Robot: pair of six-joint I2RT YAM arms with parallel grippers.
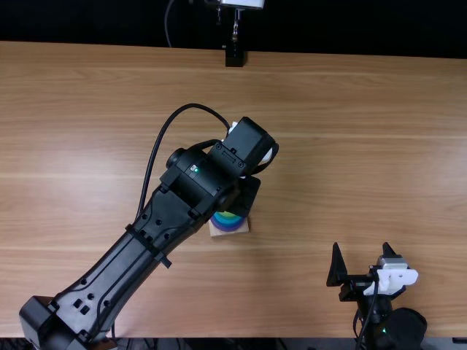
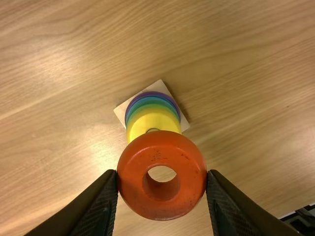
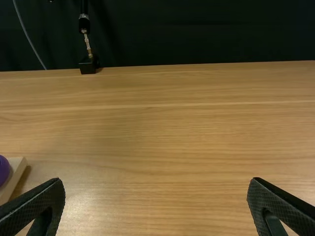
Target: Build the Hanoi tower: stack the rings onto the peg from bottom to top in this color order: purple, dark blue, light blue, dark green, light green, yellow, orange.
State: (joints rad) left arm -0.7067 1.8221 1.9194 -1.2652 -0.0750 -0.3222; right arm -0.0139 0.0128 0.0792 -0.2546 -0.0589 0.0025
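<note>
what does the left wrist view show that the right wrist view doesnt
Left wrist view: the orange ring held between the fingers of the left gripper, and the yellow ring topping the stack.

Right wrist view: the dark backdrop and a black block at the table's far edge.

Both: the purple ring, its wooden base and the table.

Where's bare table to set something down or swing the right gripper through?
Bare wood lies between the peg's base and the right gripper, also between the left arm and the black mount at the far edge. Crowded: the base, with the left arm over it, orange ring in the left gripper.
</note>
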